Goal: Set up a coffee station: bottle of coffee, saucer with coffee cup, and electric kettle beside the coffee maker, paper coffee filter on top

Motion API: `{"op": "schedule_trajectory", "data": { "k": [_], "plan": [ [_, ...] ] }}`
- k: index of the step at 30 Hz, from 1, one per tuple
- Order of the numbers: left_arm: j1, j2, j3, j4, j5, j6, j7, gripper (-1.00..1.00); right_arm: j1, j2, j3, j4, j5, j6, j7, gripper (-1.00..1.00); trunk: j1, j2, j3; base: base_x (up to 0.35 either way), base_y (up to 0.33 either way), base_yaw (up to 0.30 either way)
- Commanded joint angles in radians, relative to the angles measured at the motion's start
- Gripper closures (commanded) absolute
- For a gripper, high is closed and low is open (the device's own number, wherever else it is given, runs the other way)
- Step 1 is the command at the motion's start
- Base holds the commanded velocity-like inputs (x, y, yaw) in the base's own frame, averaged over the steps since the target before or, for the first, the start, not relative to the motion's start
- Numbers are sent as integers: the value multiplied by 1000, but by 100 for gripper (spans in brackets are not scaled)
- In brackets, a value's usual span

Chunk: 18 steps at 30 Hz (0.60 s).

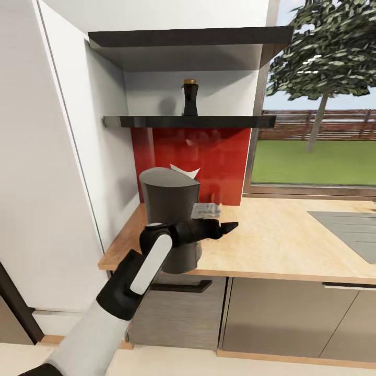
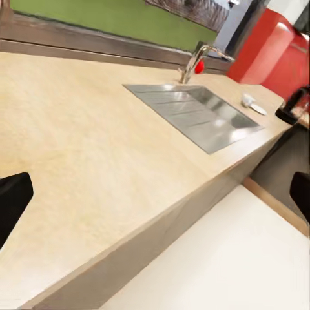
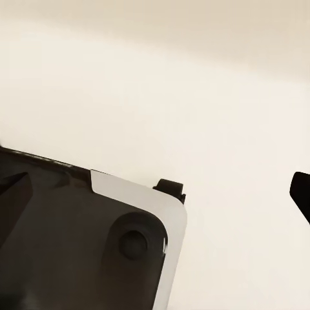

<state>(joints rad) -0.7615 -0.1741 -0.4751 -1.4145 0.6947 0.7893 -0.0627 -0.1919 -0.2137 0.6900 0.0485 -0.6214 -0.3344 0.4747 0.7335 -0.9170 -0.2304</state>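
The dark grey coffee maker (image 1: 169,219) stands at the left end of the countertop (image 1: 282,240). A white pointed shape (image 1: 186,171) shows at its top edge; I cannot tell what it is. The bottle of coffee (image 1: 189,97) stands upright on the black kitchen shelf (image 1: 219,121). My left gripper (image 1: 230,227) hovers open over the worktop just right of the coffee maker, holding nothing. In the left wrist view its fingers (image 2: 13,200) are spread wide, and past the sink sit the coffee cup (image 2: 248,99), the saucer (image 2: 259,109) and the electric kettle (image 2: 294,106). My right gripper (image 3: 158,197) hangs open by my own body.
A steel sink (image 1: 344,230) with a tap (image 2: 194,61) is set into the worktop at the right. A tall white cabinet (image 1: 52,156) walls the left end. A red backsplash (image 1: 214,151) and a second shelf (image 1: 188,36) lie above the coffee maker.
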Motion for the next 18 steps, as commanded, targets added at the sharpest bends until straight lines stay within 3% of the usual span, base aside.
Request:
{"op": "schedule_trajectory", "data": {
  "k": [1,3,5,7,9,10,11,12,14,15,17,18],
  "plan": [
    [-24,0,1,0,8,5,-5,-100,-1,1,8,4,-11,-5,7,-100,0,-1,-2,0,0,0],
    [-75,0,1,3,27,7,-5,-100,-1,1,8,4,-11,-5,7,-100,0,-1,-2,0,0,0],
    [-189,0,1,21,54,9,-4,-100,-1,1,8,4,-11,-5,7,-100,0,-1,-2,0,0,0],
    [-256,0,2,42,68,10,-4,-100,-1,1,8,4,-11,-5,7,-100,0,-1,-2,0,0,0],
    [-403,0,8,97,84,11,-3,-100,-1,1,8,4,-11,-5,7,-100,0,-1,-2,0,0,0],
    [-441,0,11,111,86,11,-3,-100,-1,1,8,4,-11,-5,6,-100,0,-1,-2,0,0,0],
    [-511,0,28,141,90,13,-3,-100,-1,1,8,4,-11,-6,6,-100,0,-1,-2,0,0,0],
    [-544,0,42,155,91,17,-3,-100,-1,1,8,4,-11,-6,6,-100,0,-1,-2,0,0,0],
    [-715,0,144,242,94,78,-3,-100,-1,1,8,3,-11,-6,-9,-100,0,-1,-2,0,0,0],
    [-743,0,161,259,94,85,-3,-100,-1,1,8,3,-11,-6,-16,-100,0,-1,-2,0,0,0],
    [-884,0,221,360,95,101,-3,-100,-1,2,9,3,-11,-6,-51,-100,0,-1,-2,0,0,0],
    [-929,0,233,401,94,104,-3,-100,-1,2,9,2,-11,-6,-59,-100,0,-1,-2,0,0,0]
  ]
}}
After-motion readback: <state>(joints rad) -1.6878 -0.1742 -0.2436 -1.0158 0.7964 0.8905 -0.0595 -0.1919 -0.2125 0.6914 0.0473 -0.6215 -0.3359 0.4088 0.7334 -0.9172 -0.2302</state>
